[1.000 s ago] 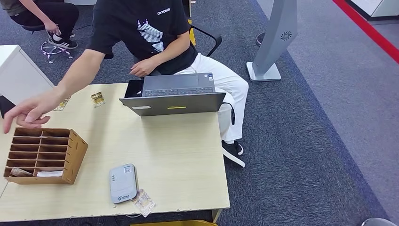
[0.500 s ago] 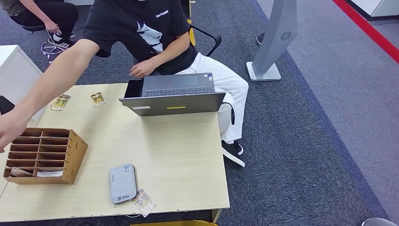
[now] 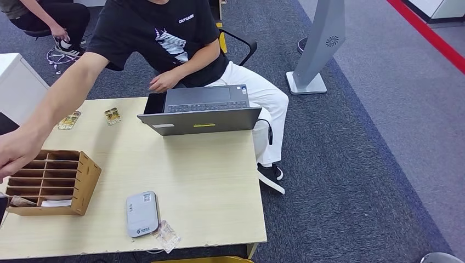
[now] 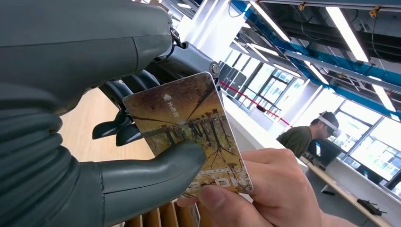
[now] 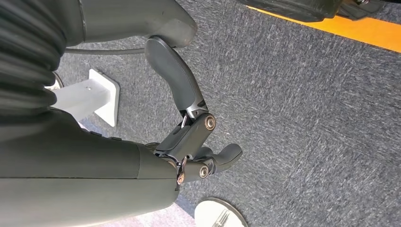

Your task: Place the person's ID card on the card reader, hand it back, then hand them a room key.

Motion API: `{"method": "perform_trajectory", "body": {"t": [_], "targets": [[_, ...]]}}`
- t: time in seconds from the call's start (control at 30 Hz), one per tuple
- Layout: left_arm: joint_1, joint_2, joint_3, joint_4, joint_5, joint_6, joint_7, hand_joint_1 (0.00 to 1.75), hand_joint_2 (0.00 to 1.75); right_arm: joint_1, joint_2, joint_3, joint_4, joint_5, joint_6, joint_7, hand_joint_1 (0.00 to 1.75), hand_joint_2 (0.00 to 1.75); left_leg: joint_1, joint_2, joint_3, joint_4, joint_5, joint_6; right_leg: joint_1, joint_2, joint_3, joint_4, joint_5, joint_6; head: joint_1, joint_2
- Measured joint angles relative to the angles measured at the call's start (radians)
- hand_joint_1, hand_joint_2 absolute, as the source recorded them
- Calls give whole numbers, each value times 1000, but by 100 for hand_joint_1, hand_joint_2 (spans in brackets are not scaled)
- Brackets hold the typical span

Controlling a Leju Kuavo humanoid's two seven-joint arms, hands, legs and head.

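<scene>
While the seated person in the black T-shirt (image 3: 159, 33) is reaching across the pale wooden table (image 3: 208, 181), the left hand (image 4: 90, 142) is pinching the brown patterned card (image 4: 189, 127) as the person's fingers (image 4: 265, 189) grip it; release only once they're pulling firmly. The right hand (image 5: 189, 137) is hanging, loosely curled, holding nothing.

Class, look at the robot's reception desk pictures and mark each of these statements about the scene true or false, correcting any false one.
1. The left hand holds a card that a person's hand also grips. True.
2. The right hand holds a room key. False: it holds nothing and hangs over the carpet, fingers curled in.
3. The card reader lies flat on the table near its front edge. True.
4. The laptop is folded shut. False: it stands open, facing the seated person.
5. The wooden organiser sits on the carpet. False: it sits on the table.
</scene>
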Motion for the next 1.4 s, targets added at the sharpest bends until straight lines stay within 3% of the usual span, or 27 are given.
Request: {"method": "perform_trajectory", "body": {"t": [0.47,0.6,0.9,1.4], "targets": [[-25,-6,-92,-81,71,-18,-54,175,175,13,0,17,-12,-1,0,7,0,175,0,7,0,0,-2,1,0,5,-2,0,1,-1,0,0],[-27,-9,-108,-109,117,-19,-67,0,175,16,0,19,-14,-3,0,8,0,175,0,8,0,0,-2,1,0,6,-2,0,1,-1,0,0],[-22,-18,-110,-153,245,-59,-106,0,175,19,0,21,-20,-4,-5,10,0,175,0,7,0,0,-2,1,0,5,-2,0,1,-1,0,0],[12,-52,-110,-200,306,-18,-154,0,175,24,0,23,-26,0,-5,19,0,175,0,6,0,0,-2,1,0,4,-1,0,1,-1,0,0]]}}
